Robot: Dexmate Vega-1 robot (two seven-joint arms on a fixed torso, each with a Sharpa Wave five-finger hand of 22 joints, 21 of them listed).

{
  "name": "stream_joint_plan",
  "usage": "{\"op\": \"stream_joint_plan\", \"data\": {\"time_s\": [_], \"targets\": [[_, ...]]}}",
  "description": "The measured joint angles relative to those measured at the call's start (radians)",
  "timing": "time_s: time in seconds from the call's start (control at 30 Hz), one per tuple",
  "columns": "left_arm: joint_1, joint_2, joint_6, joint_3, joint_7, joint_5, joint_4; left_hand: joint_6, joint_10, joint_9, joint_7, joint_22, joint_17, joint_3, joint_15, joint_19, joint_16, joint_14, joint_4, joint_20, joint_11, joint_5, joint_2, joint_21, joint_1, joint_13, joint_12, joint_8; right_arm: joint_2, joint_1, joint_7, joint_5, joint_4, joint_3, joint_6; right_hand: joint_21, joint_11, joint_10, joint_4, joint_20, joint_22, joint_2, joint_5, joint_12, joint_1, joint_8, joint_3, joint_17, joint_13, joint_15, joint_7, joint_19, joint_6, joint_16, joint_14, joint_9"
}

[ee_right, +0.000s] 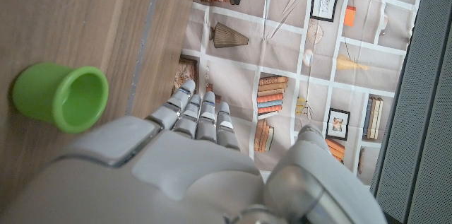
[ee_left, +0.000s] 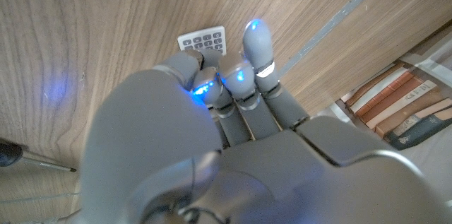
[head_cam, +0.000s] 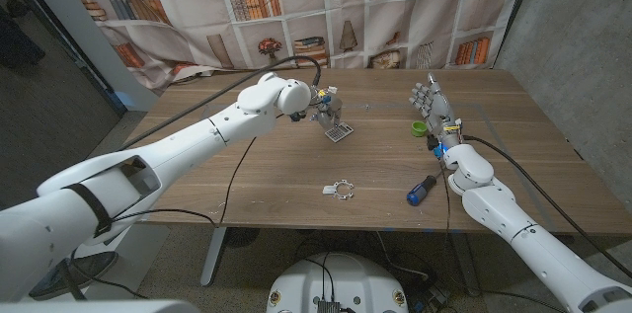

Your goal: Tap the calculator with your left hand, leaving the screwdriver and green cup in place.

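Pale keypad with grey keys: the calculator lies face-up on the worktop, just past centre toward 12 o'clock. Left hand is directly over it, fingers extended down, gripping nothing, positioned for the tap; contact I can't confirm. Right hand stands fingers apart, empty, at 3 o'clock, beside the green cup. Screwdriver sits at 5 o'clock, well apart from the tap.
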Motion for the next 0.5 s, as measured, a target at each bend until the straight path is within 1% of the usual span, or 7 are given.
{"op": "stream_joint_plan", "data": {"time_s": [0.3,0.33,0.4,0.43,0.5], "targets": [[0.001,-0.007,-0.008,0.006,0.012,-0.013,0.023,0.000,0.003,0.000,0.000,-0.007,-0.001,0.010,0.000,-0.007,-0.008,0.000,0.001,0.004,-0.003,-0.004,-0.002,0.001,-0.003,0.001,-0.008,0.000,-0.006,-0.010,-0.006,0.000,-0.013,0.005,-0.001,0.000,0.000,0.000,-0.001,0.000,0.000,0.000,0.000,0.000,0.000,0.000,-0.001,0.000,0.000,0.000,0.000,0.000,0.000,0.000,0.000,0.000],[0.001,-0.009,-0.009,0.007,0.013,-0.015,0.028,0.000,0.003,0.000,0.000,-0.007,0.000,0.011,0.000,-0.007,-0.008,0.000,0.000,0.004,-0.003,-0.004,0.004,0.001,-0.010,-0.001,-0.008,0.000,-0.006,-0.011,-0.007,0.000,-0.013,0.005,-0.002,0.000,0.000,0.000,-0.001,0.000,0.000,0.000,0.000,0.000,0.000,0.000,-0.001,0.000,0.000,0.000,0.000,0.000,0.000,0.000,0.000,0.000],[-0.001,-0.011,-0.010,0.009,0.014,-0.015,0.034,-0.004,0.003,0.000,-0.004,-0.008,0.000,0.012,0.000,-0.007,-0.008,0.000,-0.001,0.004,-0.003,-0.011,-0.002,0.006,-0.016,-0.003,-0.008,-0.006,-0.006,-0.011,-0.008,0.000,-0.013,0.005,-0.004,-0.006,0.000,0.000,-0.001,0.000,0.000,0.000,0.000,0.000,0.000,0.000,-0.001,0.000,0.000,0.000,0.000,0.000,0.000,0.000,0.000,0.000],[-0.002,-0.012,-0.012,0.010,0.016,-0.018,0.038,-0.004,0.003,0.000,-0.004,-0.011,0.000,0.015,0.000,-0.007,-0.008,0.000,0.001,0.004,-0.003,-0.011,0.000,0.006,-0.018,-0.005,-0.008,-0.008,-0.007,-0.013,-0.008,0.000,-0.015,0.006,-0.005,-0.006,0.000,0.000,-0.001,0.000,0.000,0.000,0.000,0.000,0.000,0.000,-0.001,0.000,0.000,0.000,0.000,0.000,0.000,0.000,0.000,0.000],[-0.004,-0.014,-0.012,0.012,0.017,-0.021,0.044,-0.004,0.001,0.000,-0.004,-0.012,0.000,0.020,0.000,-0.007,-0.008,0.000,-0.001,0.004,-0.005,-0.012,0.002,0.006,-0.020,-0.006,-0.008,-0.008,-0.008,-0.013,-0.009,0.000,-0.016,0.007,-0.006,-0.006,0.000,0.000,-0.001,0.000,0.000,0.000,0.000,0.000,0.000,0.000,-0.001,0.000,0.000,0.000,0.000,0.000,0.000,0.000,0.000,0.000]]}}
